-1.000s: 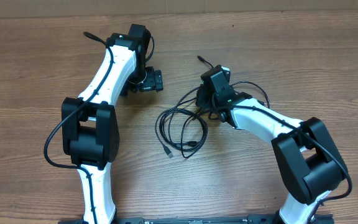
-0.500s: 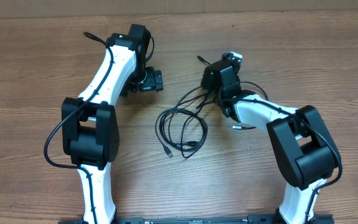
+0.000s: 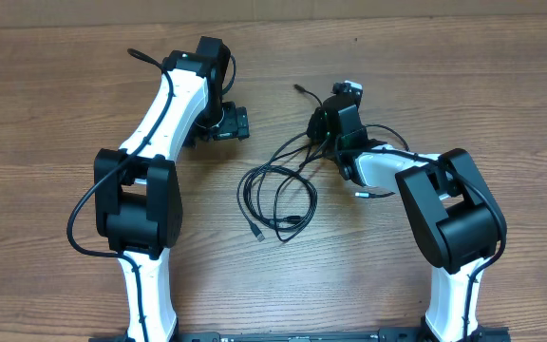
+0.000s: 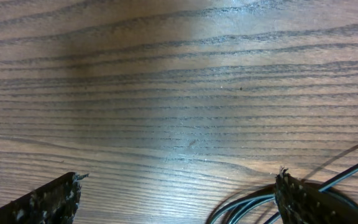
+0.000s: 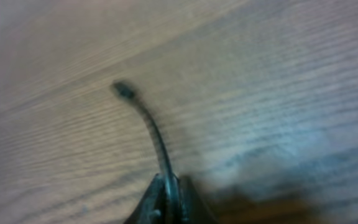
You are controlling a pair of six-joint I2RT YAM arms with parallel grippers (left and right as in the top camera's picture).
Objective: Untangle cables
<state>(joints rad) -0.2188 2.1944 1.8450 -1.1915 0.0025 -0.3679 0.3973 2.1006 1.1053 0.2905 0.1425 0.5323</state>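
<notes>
Cables (image 3: 278, 195) are lying tangled to the left of the right claw (image 5: 168, 190), which is pinching one strand just below its plug (image 5: 124, 90); pulling slowly outward is looking wisest. Left claw (image 4: 179, 180) is gaping empty.

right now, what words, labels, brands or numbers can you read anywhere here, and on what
none readable in any view
cables: no print shows
table: bare wood grain, no label
plug in the right wrist view: too blurred to tell any marking
</notes>
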